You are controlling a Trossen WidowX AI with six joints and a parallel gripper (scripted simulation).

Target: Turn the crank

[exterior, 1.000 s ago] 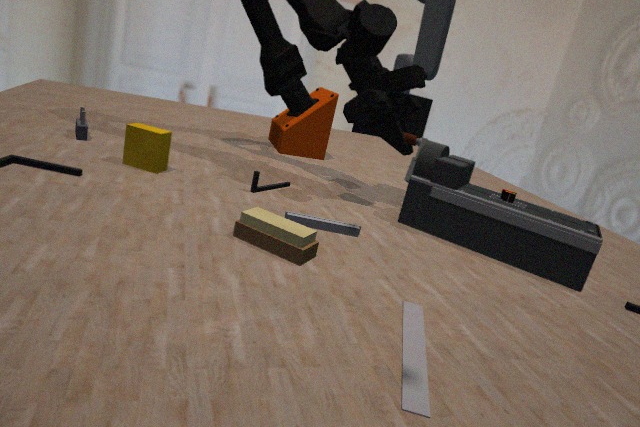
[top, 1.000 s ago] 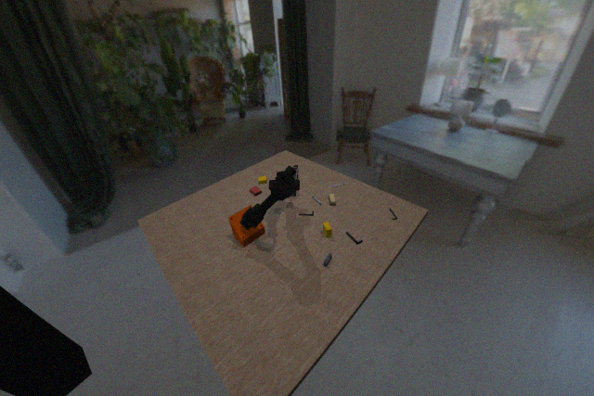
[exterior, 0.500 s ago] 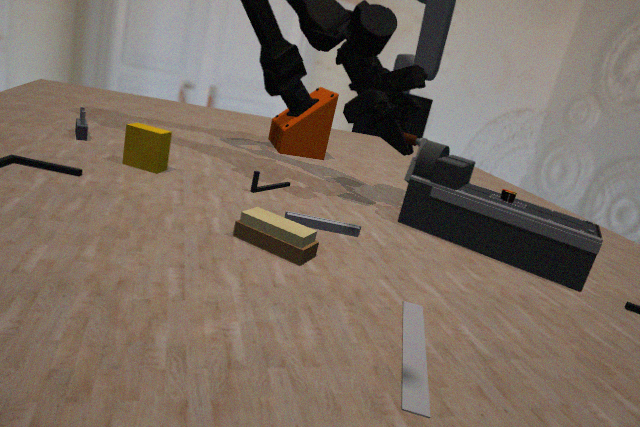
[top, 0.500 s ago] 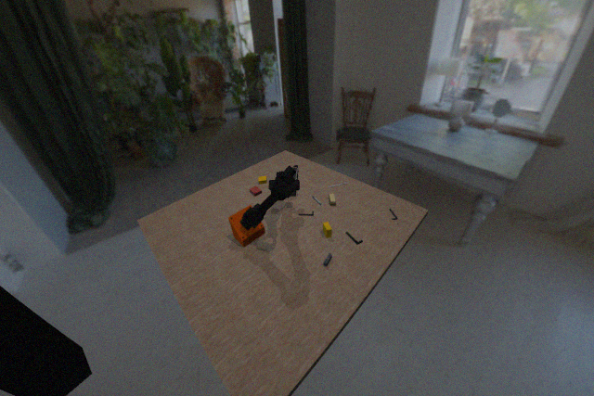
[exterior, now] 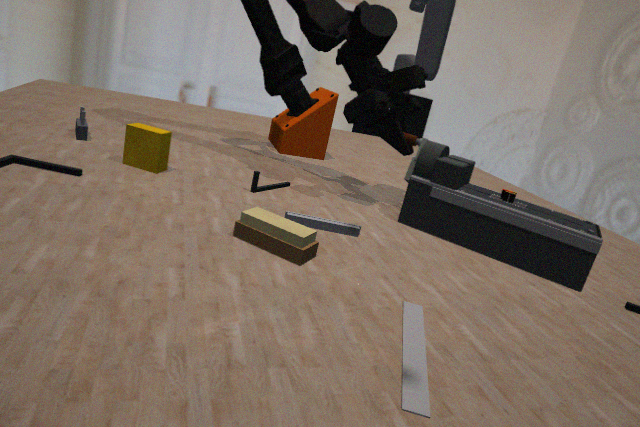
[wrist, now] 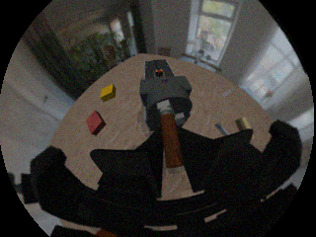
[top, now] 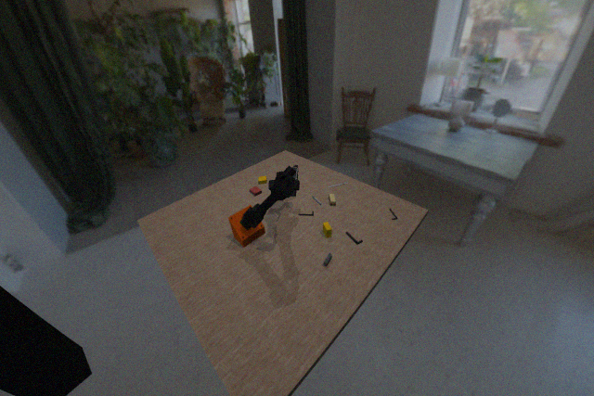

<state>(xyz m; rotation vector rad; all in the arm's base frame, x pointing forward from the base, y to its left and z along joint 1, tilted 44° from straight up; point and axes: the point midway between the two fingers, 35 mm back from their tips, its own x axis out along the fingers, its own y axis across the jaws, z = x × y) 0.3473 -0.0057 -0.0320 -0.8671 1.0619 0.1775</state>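
Note:
The machine [exterior: 496, 236] [wrist: 151, 69] is a long dark grey box on the table with a round grey hub [exterior: 428, 157] [wrist: 170, 106] at its near end. Its crank handle [exterior: 411, 138] [wrist: 171, 140] is a brown grip sticking out of the hub toward my gripper. My gripper [exterior: 408, 144] [wrist: 167, 128] is shut on the handle, with one dark finger on each side. The slide's pointer [exterior: 508, 195] [wrist: 159, 72] shows as a small orange-red spot on top of the box. The brass zero marks are too small to tell apart, so its level against them is unclear. The arm mostly hides the machine in the top view.
On the wooden table [top: 215, 286] [exterior: 206, 334] are a yellow block [top: 327, 229] [exterior: 146, 148], a cream-and-brown block [top: 331, 199] [exterior: 276, 236], a red block [top: 255, 190] [wrist: 95, 122], another yellow block [top: 262, 180] [wrist: 108, 93], black hex keys and flat metal strips. The orange arm base [top: 247, 231] [exterior: 305, 127] stands behind.

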